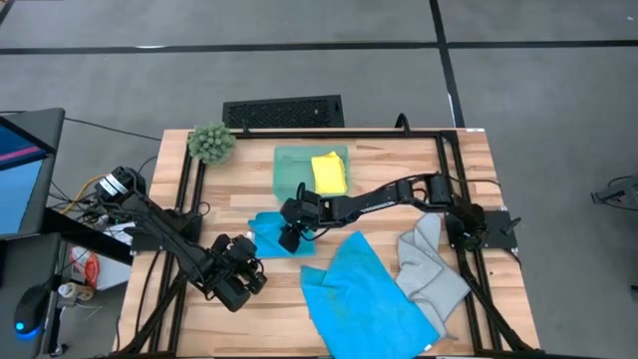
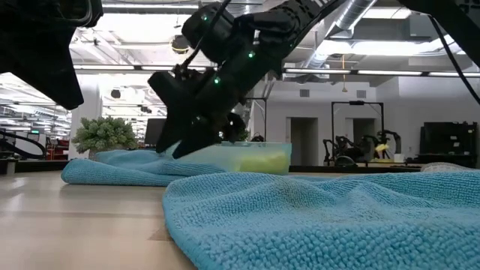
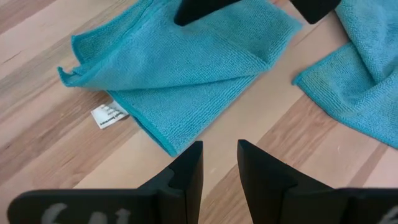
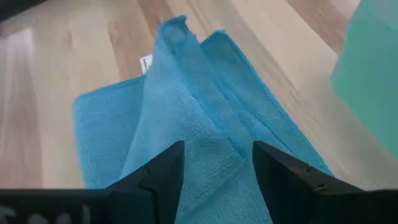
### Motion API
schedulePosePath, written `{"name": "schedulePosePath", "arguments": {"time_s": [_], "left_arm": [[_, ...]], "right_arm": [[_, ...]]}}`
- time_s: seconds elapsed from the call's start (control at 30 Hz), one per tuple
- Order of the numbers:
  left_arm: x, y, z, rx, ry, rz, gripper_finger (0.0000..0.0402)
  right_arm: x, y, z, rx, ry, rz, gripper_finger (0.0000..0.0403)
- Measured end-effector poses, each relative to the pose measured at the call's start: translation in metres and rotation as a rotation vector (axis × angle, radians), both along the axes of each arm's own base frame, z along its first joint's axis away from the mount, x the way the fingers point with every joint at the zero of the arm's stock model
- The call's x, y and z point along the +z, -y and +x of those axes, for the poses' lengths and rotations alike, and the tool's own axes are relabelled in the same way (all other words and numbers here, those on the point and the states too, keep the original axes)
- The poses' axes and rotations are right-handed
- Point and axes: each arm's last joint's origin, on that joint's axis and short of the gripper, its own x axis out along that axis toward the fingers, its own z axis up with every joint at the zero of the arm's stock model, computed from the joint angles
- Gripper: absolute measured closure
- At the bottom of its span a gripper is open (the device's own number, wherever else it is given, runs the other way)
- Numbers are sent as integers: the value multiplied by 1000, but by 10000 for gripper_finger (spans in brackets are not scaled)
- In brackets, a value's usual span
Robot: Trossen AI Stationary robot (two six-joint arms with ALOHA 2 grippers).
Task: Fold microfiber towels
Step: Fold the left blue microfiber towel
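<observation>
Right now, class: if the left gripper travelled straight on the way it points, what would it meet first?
Probably the folded blue towel: the left gripper, fingers slightly apart, aims across bare table at its near edge. Depth is uncertain.

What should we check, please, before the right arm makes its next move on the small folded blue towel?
1. Right gripper over the folded blue towel: ok, fingers astride a raised fold in the right wrist view.
2. Grip closed on cloth: not ok, the fingers stand apart.
3. Left gripper out of the way: ok, open above bare table, beside the towel.
4. Yellow towel in the teal tray: ok.
5. Large blue towel apart from the folded one: ok, wood shows between them.
6. Grey towel folded: not ok, lying crumpled.
</observation>
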Motion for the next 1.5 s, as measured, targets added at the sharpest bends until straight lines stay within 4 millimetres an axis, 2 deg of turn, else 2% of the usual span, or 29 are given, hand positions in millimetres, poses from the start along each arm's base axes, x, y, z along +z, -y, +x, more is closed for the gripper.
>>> {"name": "schedulePosePath", "arguments": {"time_s": [0.1, 0.17, 0.33, 0.4, 0.5, 0.73, 0.8, 0.87, 0.97, 1.1, 1.37, 1.5], "left_arm": [[0, 0, 0, 0, 1, 2, 310], [0, 0, 0, 0, 1, 1, 310], [0, 0, 0, 4, 2, -2, 310], [0, 1, 0, 1, 1, -3, 310], [0, 2, -1, -4, 2, -3, 310], [0, 3, -2, -7, 8, 4, 310], [0, 2, -2, -5, 15, 10, 310], [0, 2, -2, -3, 20, 14, 310], [0, 2, -2, -3, 19, 14, 310], [0, 2, -2, -4, 19, 14, 310], [0, 2, -2, -4, 19, 14, 310], [0, 2, -2, 1, 21, 12, 310]], "right_arm": [[4, 1, -1, 3, 0, -5, 232], [10, 1, 1, 12, 26, 5, 271], [8, -2, 0, 55, 13, -6, 380], [7, -4, -1, 63, -6, -10, 393], [5, 0, -6, 38, -65, 7, 366], [3, 4, -4, -12, -48, 36, 201], [2, 3, -1, -21, -16, 43, 165], [-5, 3, 1, -29, -14, 53, 149], [-23, 6, 2, -37, -43, 53, 151], [-26, 6, 4, -36, -39, 53, 184], [-23, -1, 3, 22, -35, 12, 326], [-18, -3, 4, 50, -26, -1, 371]]}}
